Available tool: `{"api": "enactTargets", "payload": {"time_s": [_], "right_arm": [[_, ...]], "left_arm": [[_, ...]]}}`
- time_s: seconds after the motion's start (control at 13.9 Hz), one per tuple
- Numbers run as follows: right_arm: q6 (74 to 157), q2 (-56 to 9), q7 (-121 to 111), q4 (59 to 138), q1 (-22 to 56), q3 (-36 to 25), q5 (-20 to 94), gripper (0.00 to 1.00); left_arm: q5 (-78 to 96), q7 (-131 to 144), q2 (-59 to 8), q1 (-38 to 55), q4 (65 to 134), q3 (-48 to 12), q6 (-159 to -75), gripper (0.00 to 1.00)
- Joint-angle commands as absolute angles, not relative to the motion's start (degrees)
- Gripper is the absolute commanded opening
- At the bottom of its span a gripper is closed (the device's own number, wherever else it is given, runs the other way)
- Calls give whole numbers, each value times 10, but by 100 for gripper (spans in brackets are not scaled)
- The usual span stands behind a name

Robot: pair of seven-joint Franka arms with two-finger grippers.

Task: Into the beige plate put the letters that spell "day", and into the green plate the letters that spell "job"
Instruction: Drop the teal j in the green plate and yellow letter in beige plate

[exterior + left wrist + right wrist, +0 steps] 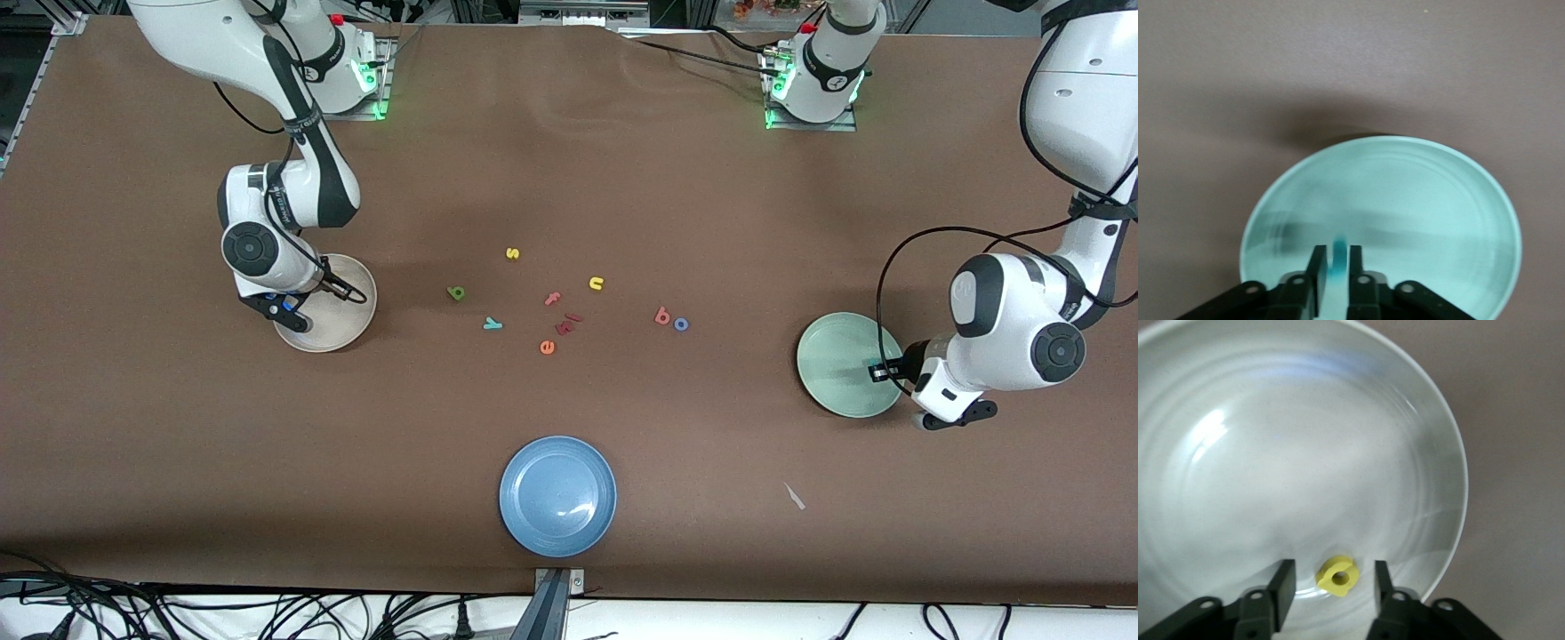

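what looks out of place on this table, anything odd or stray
A small pale scrap lies on the brown table by itself, nearer the front camera than the pale green plate. It resembles a torn bit of paper or tape, unlike the foam letters, though what it is is unclear.

2 white Franka arms, black at the joints

Glossy white shells on the right arm (267,53) and the left arm (1076,107), with round dark grey caps at the joints and black bands between the links. Thin black cables in loose loops along both arms, down to the wrists. Green lights and 1 small red part at the right base (356,84) and at the left base (813,93). Left gripper (1336,257) and right gripper (1331,577) in matt black, with small silver screws.
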State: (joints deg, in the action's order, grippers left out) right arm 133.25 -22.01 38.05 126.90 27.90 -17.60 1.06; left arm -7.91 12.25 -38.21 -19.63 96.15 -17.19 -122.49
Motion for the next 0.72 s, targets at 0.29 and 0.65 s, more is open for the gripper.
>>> {"api": "enactTargets", "payload": {"time_s": [0.29, 0.65], "right_arm": [[1235, -185, 408, 1192, 284, -117, 66, 100], [1315, -211, 523, 1191, 310, -79, 100, 100]], "left_arm": [[-91, 214, -348, -183, 944, -220, -1210, 100], [-90, 397, -357, -152, 944, -332, -1209, 100]]}}
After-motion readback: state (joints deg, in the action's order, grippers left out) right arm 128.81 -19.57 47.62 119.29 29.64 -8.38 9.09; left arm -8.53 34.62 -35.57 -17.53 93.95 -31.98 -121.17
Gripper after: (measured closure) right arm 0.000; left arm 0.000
